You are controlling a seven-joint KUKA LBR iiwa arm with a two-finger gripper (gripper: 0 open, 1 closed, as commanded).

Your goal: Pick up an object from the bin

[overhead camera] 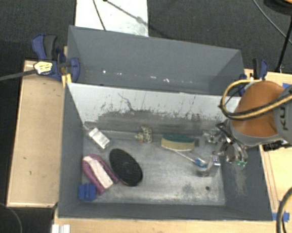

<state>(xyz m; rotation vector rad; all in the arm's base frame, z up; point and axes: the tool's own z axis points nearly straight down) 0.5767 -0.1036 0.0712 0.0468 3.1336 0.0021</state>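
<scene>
Blue-tipped slim piece (201, 163) at the right of the bin (170, 184) floor, near a green-topped sponge (178, 141), just beside the hand (210, 167) (opening cannot be told); probably light, stiff, slippery: pinch across its narrow stem

Robotics lab, test cell. My arm (256, 129), orange-covered and looped with cables (251, 115), works over a scuffed grey metal bin (155, 63) holding a few unrelated loose things (125, 167). Dark carpet (195, 16) surrounds the stand, and a black lead (12, 75) trails across it at left.
</scene>
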